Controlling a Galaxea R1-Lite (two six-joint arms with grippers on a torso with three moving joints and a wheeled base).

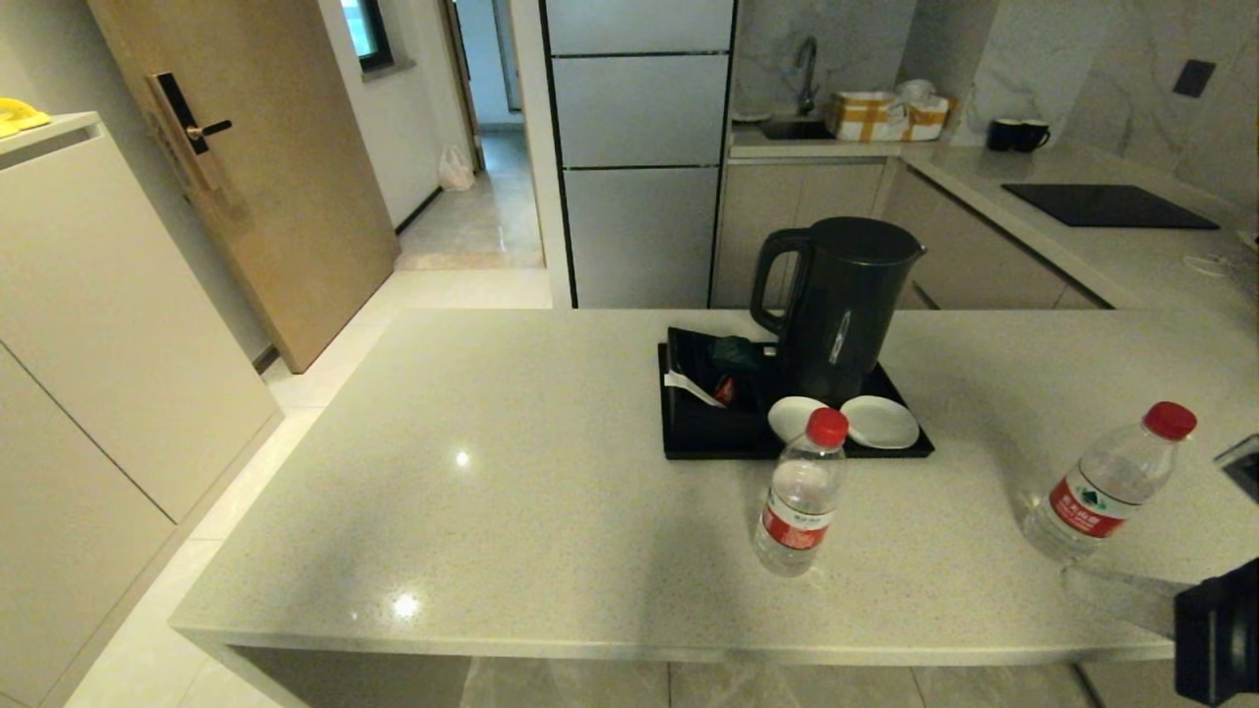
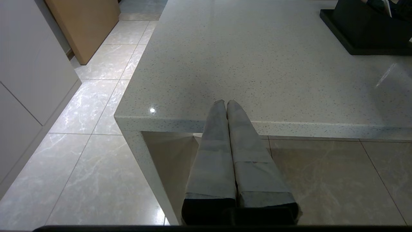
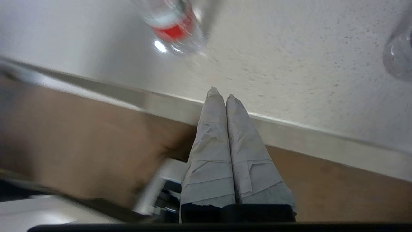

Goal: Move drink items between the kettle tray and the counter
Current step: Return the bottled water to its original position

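Two clear water bottles with red caps stand on the light speckled counter (image 1: 492, 472): one (image 1: 799, 501) just in front of the kettle tray (image 1: 708, 438), the other (image 1: 1107, 492) near the right end. The black tray holds the black kettle (image 1: 841, 305) and two white coasters (image 1: 878, 421). My right gripper (image 3: 220, 93) is shut and empty at the counter's front edge, below and in front of the bottles (image 3: 175, 29); in the head view it shows at the lower right (image 1: 1077, 580). My left gripper (image 2: 226, 102) is shut and empty, parked by the counter's front left corner.
Small packets (image 1: 713, 369) lie on the tray's left part. Behind stand a grey worktop with a black cooktop (image 1: 1107, 205), two black mugs (image 1: 1018, 134) and a sink. A wooden door (image 1: 256, 167) and white cabinets (image 1: 98, 324) are on the left.
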